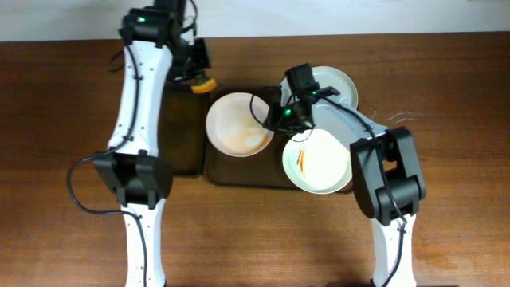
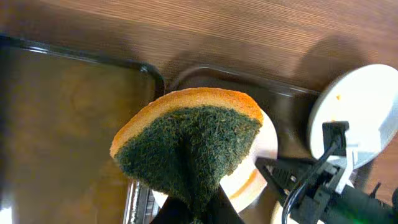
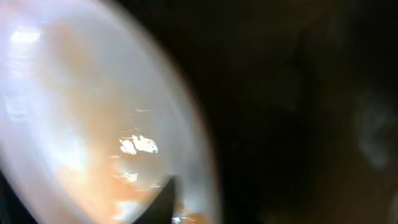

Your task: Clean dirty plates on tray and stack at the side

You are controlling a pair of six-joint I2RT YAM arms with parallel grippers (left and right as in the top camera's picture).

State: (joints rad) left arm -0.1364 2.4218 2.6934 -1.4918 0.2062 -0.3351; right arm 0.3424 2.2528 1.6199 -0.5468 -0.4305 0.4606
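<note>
The left hand (image 2: 196, 210) is closed tight on a green-and-orange sponge (image 2: 193, 143). The right hand (image 1: 275, 119) is at the rim of the orange-smeared plate (image 1: 235, 123) on the tray (image 1: 239, 171); how far it is open, I cannot tell.

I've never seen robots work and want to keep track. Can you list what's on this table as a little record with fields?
left gripper: shut on sponge, near far corner of left tray
sponge: green scouring face, orange backing
right gripper: at rim of smeared plate; grip unclear
smeared plate: on centre tray, orange film
streaked plate: right end of centre tray, orange streaks
third plate: far right, mostly white, partly behind right arm
left tray: dark, beside centre tray
</note>
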